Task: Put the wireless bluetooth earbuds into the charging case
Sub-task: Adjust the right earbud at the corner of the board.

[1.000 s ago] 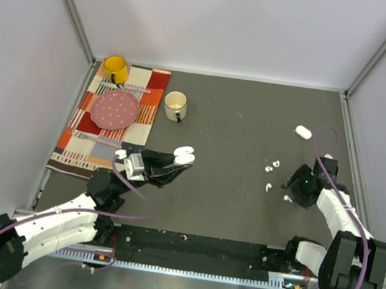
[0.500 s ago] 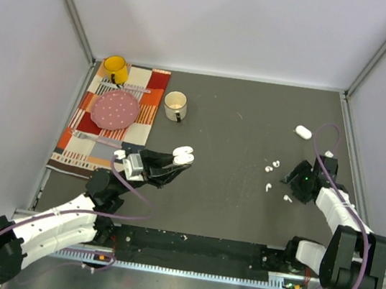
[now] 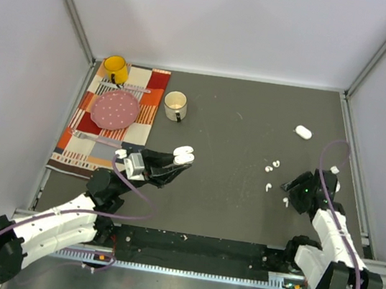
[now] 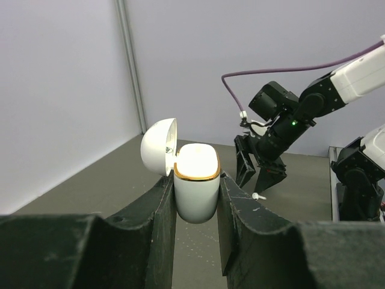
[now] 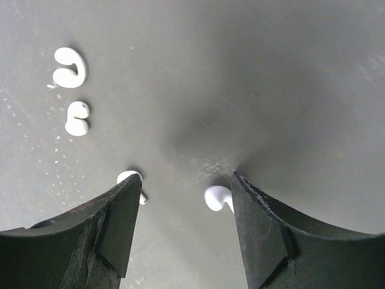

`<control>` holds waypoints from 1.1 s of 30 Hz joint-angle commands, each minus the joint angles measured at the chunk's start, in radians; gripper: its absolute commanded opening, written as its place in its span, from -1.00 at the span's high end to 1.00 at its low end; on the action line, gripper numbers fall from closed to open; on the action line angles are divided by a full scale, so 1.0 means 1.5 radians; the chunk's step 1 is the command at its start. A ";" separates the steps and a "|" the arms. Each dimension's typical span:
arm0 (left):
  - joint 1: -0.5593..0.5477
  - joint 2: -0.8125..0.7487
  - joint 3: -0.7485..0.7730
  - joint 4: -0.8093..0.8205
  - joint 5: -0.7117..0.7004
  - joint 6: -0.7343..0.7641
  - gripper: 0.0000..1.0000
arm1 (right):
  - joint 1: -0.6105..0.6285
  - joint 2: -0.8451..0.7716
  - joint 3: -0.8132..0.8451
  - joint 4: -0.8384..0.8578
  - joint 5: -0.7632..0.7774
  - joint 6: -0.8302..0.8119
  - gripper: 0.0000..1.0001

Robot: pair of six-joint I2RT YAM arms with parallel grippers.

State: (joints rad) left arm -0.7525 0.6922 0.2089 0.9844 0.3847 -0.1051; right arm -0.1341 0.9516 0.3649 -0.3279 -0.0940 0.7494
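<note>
My left gripper (image 3: 174,165) is shut on a white charging case (image 3: 184,155) and holds it upright above the table. In the left wrist view the case (image 4: 195,194) has a gold rim and its lid (image 4: 157,144) hinged open. Several tiny white earbuds lie on the dark table: two (image 3: 276,162) (image 3: 268,169) further back, one (image 3: 269,187) and one (image 3: 286,200) by my right gripper (image 3: 291,191). In the right wrist view my right gripper (image 5: 186,179) is open and low over the table. One earbud (image 5: 216,197) lies against its right finger, another (image 5: 129,177) at its left finger.
A second white case (image 3: 303,133), shut, lies at the back right. A striped cloth (image 3: 84,144) at the left holds a pink plate (image 3: 116,109) and a yellow mug (image 3: 115,69). A white mug (image 3: 175,105) stands beside it. The cell's walls close in on both sides.
My right arm has drawn back toward the near edge, and its gripper has turned a little but barely shifted. The left arm and the case have not moved.
</note>
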 commanded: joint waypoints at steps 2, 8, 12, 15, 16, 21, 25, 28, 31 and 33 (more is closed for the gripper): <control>-0.002 0.004 0.010 0.028 -0.001 0.002 1.00 | -0.005 -0.069 -0.030 -0.115 0.099 0.046 -0.28; -0.002 0.008 0.011 0.029 0.000 0.000 1.00 | -0.005 -0.081 -0.028 -0.122 0.087 0.047 -0.30; -0.002 0.013 0.013 0.033 0.003 -0.004 1.00 | -0.005 -0.054 -0.019 -0.110 0.074 0.015 -0.19; -0.002 0.016 0.014 0.034 0.006 -0.007 1.00 | -0.005 -0.033 -0.004 -0.108 0.066 -0.012 -0.08; -0.002 0.015 0.014 0.034 0.007 -0.007 1.00 | -0.005 -0.031 0.003 -0.106 0.049 -0.018 -0.08; -0.002 0.012 0.012 0.030 0.004 -0.009 1.00 | -0.003 -0.002 0.024 -0.106 0.044 -0.041 -0.07; -0.002 0.006 0.012 0.026 0.003 -0.007 1.00 | -0.003 0.019 0.013 -0.116 0.034 -0.016 -0.10; -0.003 0.002 0.012 0.022 -0.002 -0.002 1.00 | -0.003 -0.014 -0.020 -0.105 0.014 0.021 -0.10; -0.002 0.001 0.012 0.020 -0.005 0.001 1.00 | -0.004 -0.047 -0.031 -0.099 0.005 0.034 -0.06; -0.002 0.004 0.013 0.020 0.000 0.001 1.00 | -0.003 -0.059 -0.027 -0.122 0.006 0.034 -0.04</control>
State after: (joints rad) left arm -0.7525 0.7067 0.2089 0.9794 0.3840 -0.1059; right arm -0.1341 0.8890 0.3561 -0.4297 -0.0578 0.7715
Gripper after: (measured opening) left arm 0.331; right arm 0.528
